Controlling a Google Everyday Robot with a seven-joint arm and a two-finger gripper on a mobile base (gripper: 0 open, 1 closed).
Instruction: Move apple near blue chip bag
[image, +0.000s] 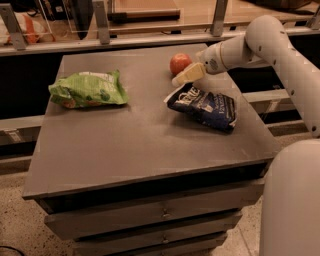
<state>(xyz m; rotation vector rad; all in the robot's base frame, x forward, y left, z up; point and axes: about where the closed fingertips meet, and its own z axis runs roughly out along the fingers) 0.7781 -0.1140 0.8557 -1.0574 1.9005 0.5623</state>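
The small red-orange apple (180, 63) sits on the grey table (125, 135) near its far edge. The dark navy-blue chip bag (204, 106) with white lettering lies just in front of it, towards the right side. My gripper (183, 77) hangs low over the table between the two, its cream fingers (188, 74) pointing left, just in front of the apple and above the bag's far left corner. It holds nothing.
A light green chip bag (87, 90) lies on the table's left side. A rail with metal posts (100, 22) runs behind the table. Drawers (155, 215) sit below the tabletop. The robot's white body (292, 200) stands at the front right.
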